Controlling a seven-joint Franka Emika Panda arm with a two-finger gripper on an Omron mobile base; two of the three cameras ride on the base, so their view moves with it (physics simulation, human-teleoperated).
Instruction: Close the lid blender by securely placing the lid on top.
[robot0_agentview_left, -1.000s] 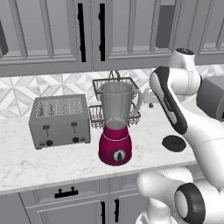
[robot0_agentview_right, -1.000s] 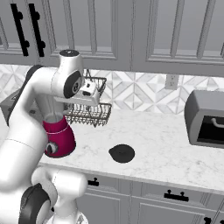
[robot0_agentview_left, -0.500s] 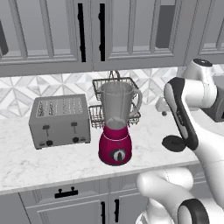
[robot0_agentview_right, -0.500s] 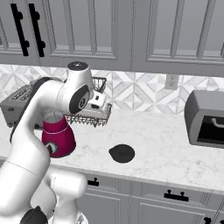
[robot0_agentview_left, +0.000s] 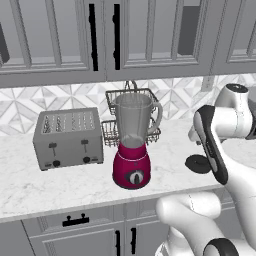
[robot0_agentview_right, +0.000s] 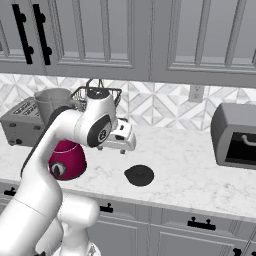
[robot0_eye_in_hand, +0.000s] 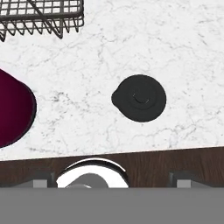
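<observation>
the lid (robot0_eye_in_hand: 140, 98) lies flat on the marble counter (robot0_eye_in_hand: 183, 48) below my hand, near the front edge, nothing touching it. from the right base view the lid (robot0_agentview_right: 139, 175) sits alone on open stone, well to the right of the blender (robot0_agentview_right: 64, 145). my gripper (robot0_agentview_right: 131, 141) hangs above the counter, up and a little behind-left of the lid, holding nothing that i can see; i cannot tell how far the fingers are parted, since they are too small and edge-on from the base and only two grey stubs show at the foot of the hand view.

the blender (robot0_agentview_left: 133, 145) stands with its jar mouth open, magenta base toward the front. right behind it is a wire rack (robot0_agentview_left: 131, 115), touching or nearly so. a grey toaster (robot0_agentview_left: 68, 137) sits just beside the blender on the far side from the lid. my own forearm crosses in front of the blender in the right base view. a dark microwave (robot0_agentview_right: 235, 135) stands well off at the counter's right end.
</observation>
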